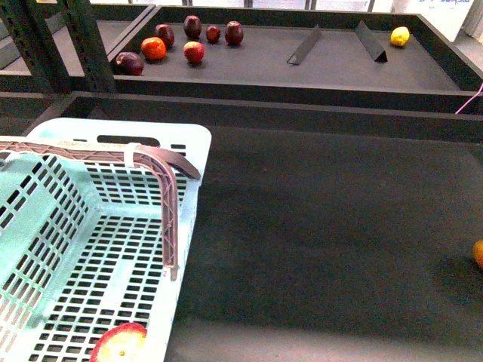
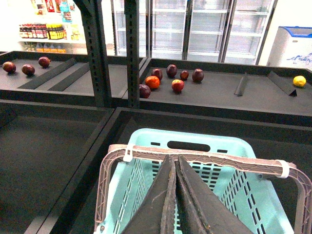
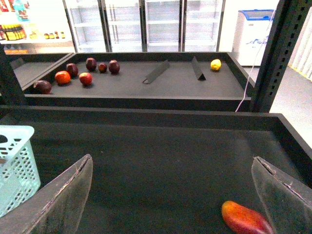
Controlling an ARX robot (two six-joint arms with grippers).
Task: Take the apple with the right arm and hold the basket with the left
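Basket sitting at front left of dark worktop, brown lattice handle with white band arching across its top. Apple lying inside basket on slotted floor, at near edge of front view, red with yellow blush, partly cut off by frame.

Left pincer above basket in left wrist view, dark fingers pressed together, closed, tips just short of handle bar; nothing visibly between them. Contact with handle not clear.

Right pincer wide open in right wrist view, fingers far apart, hovering over bare worktop, holding nothing. Red-orange fruit on worktop near one finger, not touching as far as visible. Basket corner visible at edge of right wrist view, well apart from pincer.

Orange fruit at right edge of front view on worktop, mostly cut off.

Back tray behind worktop: cluster of dark maroon apples with one orange-red fruit and one red apple at left, two dark wedge dividers in middle, lemon at right.
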